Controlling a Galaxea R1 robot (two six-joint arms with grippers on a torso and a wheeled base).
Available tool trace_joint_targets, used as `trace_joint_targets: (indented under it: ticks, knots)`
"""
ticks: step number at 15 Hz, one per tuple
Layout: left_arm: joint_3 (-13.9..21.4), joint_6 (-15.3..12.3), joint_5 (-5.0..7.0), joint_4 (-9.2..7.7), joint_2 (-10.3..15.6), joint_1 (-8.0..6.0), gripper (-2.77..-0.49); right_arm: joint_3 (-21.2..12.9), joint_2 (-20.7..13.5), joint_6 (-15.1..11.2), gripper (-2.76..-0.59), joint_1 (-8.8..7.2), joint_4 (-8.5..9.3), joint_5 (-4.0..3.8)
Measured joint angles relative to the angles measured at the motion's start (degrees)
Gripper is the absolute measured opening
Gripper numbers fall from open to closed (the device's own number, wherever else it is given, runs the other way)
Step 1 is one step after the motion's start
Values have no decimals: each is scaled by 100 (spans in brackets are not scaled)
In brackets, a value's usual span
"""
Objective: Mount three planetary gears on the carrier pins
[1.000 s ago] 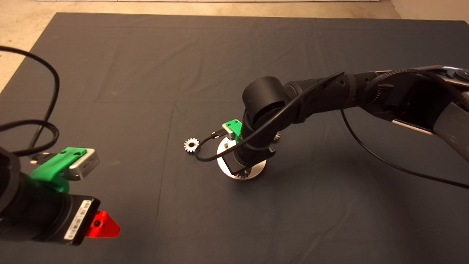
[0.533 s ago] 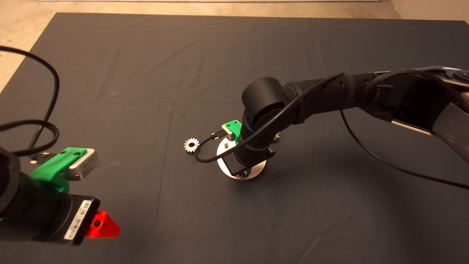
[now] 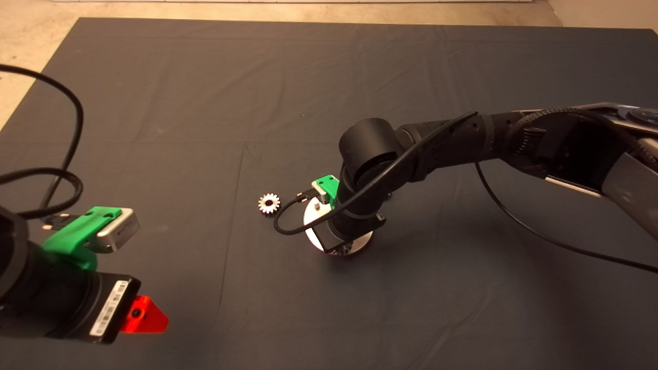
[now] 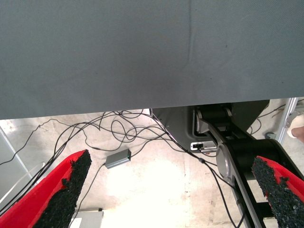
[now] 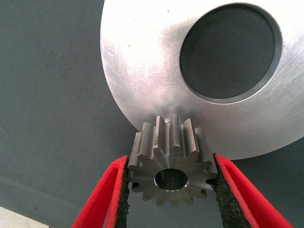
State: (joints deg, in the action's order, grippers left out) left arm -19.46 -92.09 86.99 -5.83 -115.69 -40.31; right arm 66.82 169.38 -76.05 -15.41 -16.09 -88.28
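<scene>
Over the white disc [image 5: 142, 71], right gripper [image 5: 171, 190] pinches a gear [image 5: 171, 161]; left gripper [image 4: 171, 190] spread, idle

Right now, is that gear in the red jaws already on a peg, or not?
Cannot tell: in the right wrist view no peg end shows in the hole of the gear, gripped by the right gripper at the disc edge.

Dark mat [image 3: 154, 103] (creased); pale concrete floor [image 3: 31, 25].
</scene>
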Motion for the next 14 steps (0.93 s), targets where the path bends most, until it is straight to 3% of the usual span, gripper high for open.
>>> trace_joint_targets:
  ticks: [8,14]
  knots:
    - [0,2,-2,2,0,0,-77,0,-33,-1,-224,0,0,44]
    - [0,94,-2,-1,0,0,-77,-1,-35,-1,-206,-2,2,41]
